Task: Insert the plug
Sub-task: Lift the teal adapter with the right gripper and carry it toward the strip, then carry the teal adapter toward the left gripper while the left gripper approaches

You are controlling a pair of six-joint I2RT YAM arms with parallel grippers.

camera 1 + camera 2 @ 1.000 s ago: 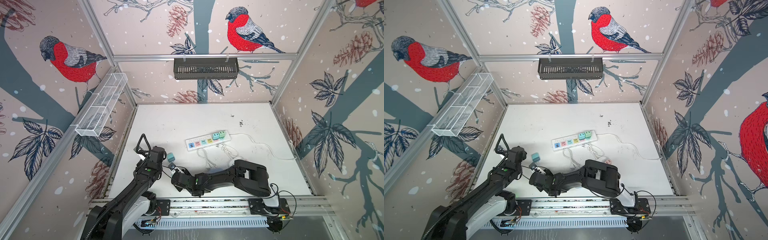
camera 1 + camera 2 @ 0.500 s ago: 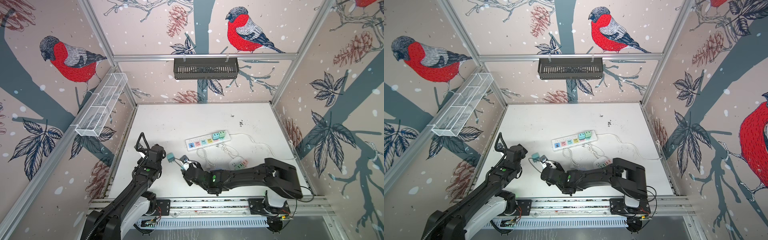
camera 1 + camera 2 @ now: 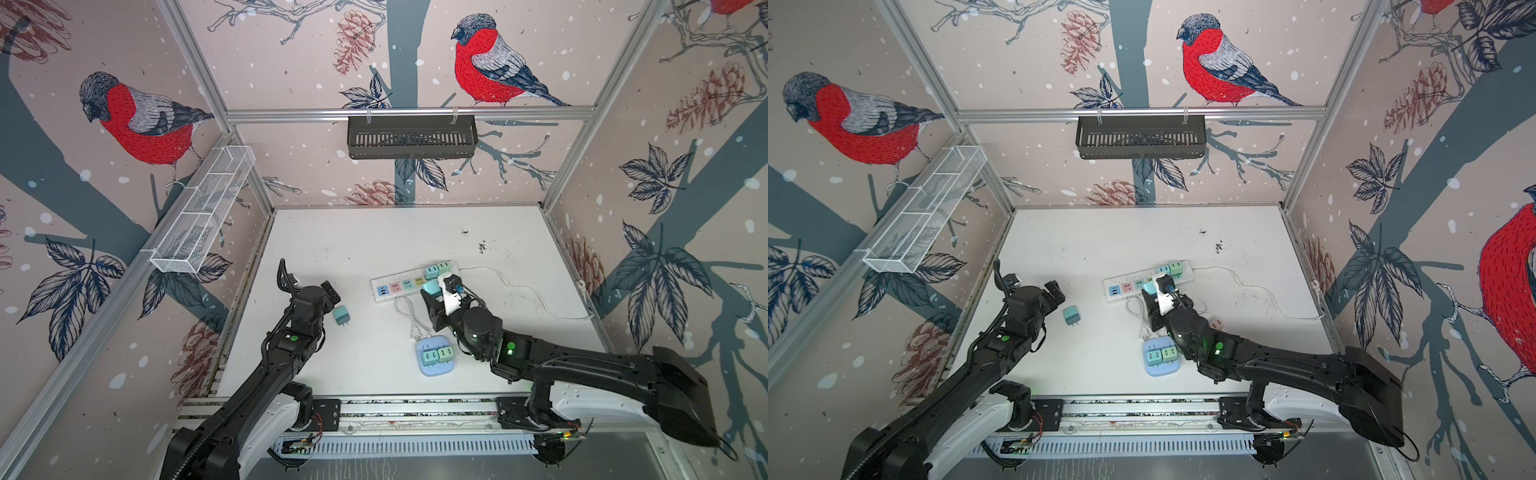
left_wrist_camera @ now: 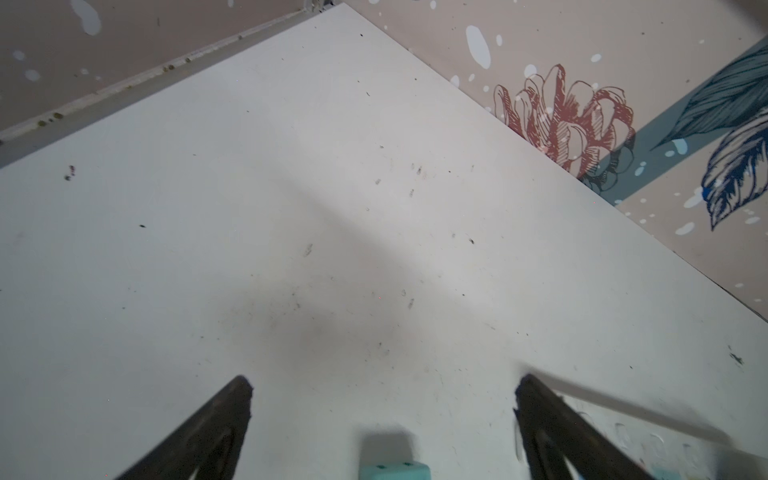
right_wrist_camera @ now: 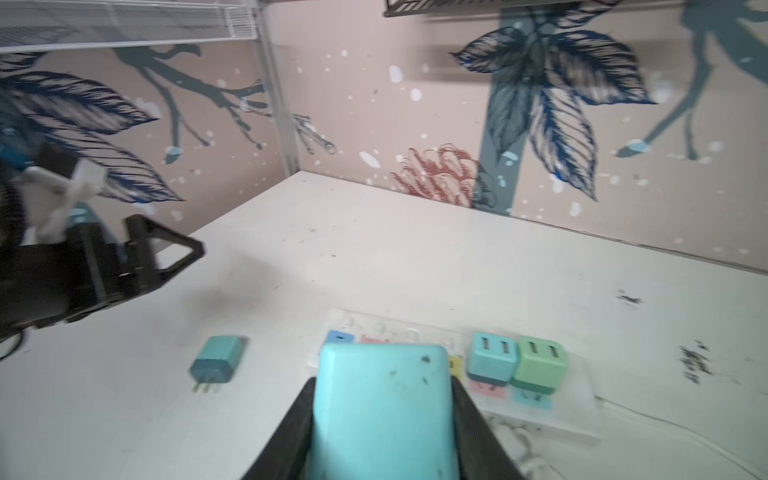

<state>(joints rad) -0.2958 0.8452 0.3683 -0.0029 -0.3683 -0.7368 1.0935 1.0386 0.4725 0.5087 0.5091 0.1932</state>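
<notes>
We are in the middle of the insertion step. Our right gripper (image 5: 384,440) is pinching the light teal plug (image 5: 382,390) by its two flat sides, with the jaws pressed against the body. In both top views the plug (image 3: 432,286) is hanging just right of the frame's centre, over the white power strip (image 3: 384,296) and close to its yellow socket (image 3: 419,281). The prongs are hiding beneath the body, so we cannot tell whether they are touching the strip.

At the right end of the strip, two plugs are already sitting side by side, a teal one (image 5: 492,357) and a green one (image 5: 540,359), and we are holding ours just beside them.

Our left gripper (image 4: 384,386) is hanging left of centre with its jaws spread wide and gripping nothing. A darker teal plug (image 3: 341,316) is lying on its side on the table (image 3: 374,232) just beside it. A small blue hub (image 3: 434,368) is lying below the strip in the frame.

For the next move, we judge that we are needing to square the prongs over a free socket, keep the plug upright, and press straight down. The strip is lying loose, so we are expecting it may slide or tip under the push, and the neighbouring teal plug is leaving little room on that side.
</notes>
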